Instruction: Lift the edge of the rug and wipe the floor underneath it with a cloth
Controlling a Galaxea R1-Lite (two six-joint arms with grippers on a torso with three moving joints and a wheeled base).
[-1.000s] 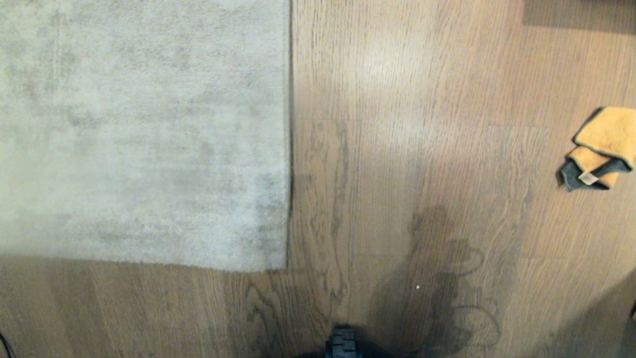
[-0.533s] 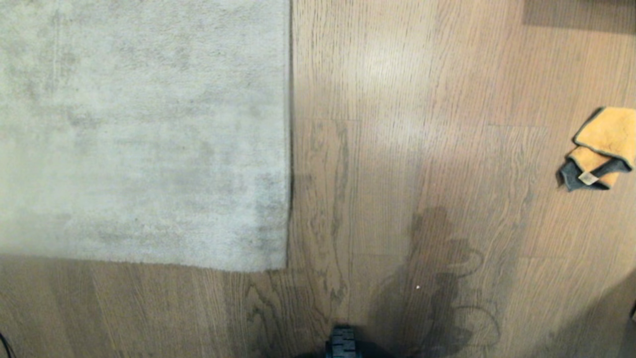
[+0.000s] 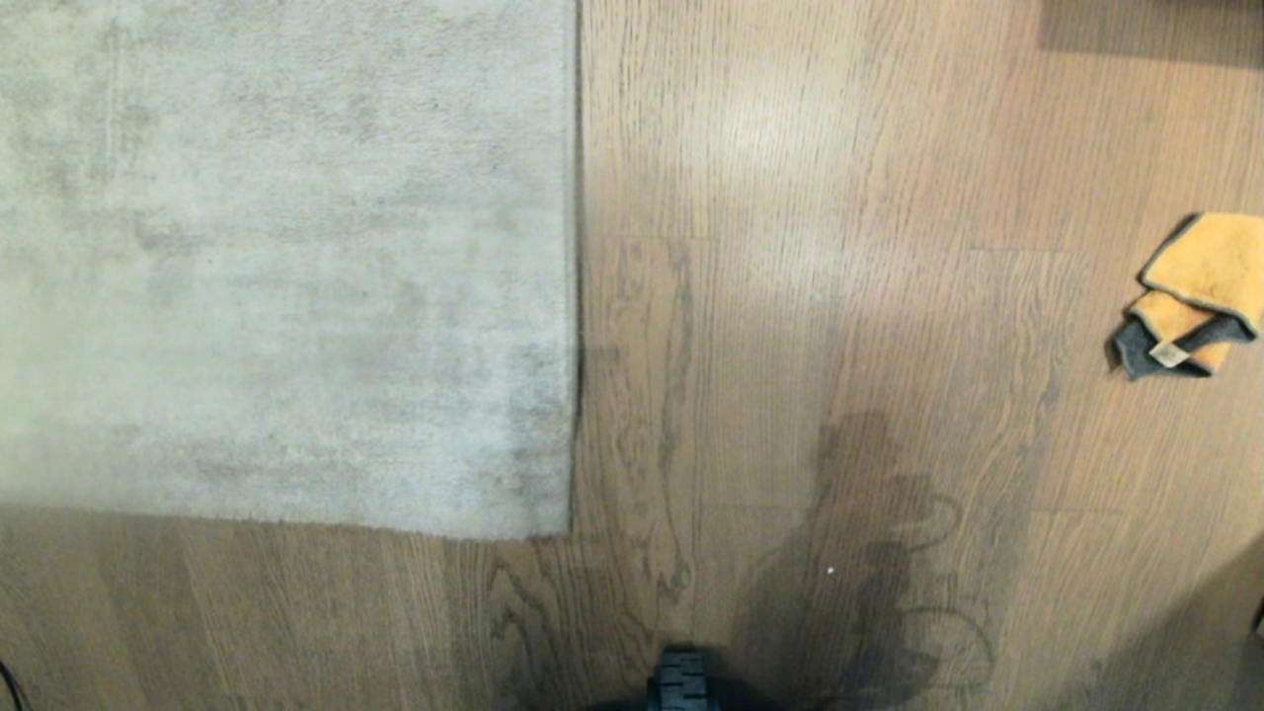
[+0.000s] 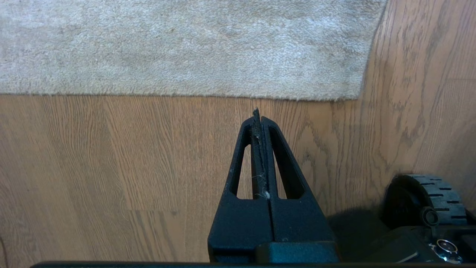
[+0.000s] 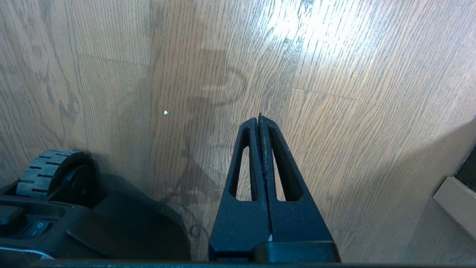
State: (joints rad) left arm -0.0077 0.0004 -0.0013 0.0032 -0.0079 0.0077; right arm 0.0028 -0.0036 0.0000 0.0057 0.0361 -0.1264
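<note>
Rug edge [image 3: 576, 296] lies flat, running down the head view's upper left over the floor [image 3: 790, 296]. Cloth [image 3: 1190, 296] sits folded at far right, small tag unreadable. Left gripper [image 4: 257, 113] clenched empty near the rug corner; right gripper [image 5: 259, 117] clenched over bare planks.
</note>
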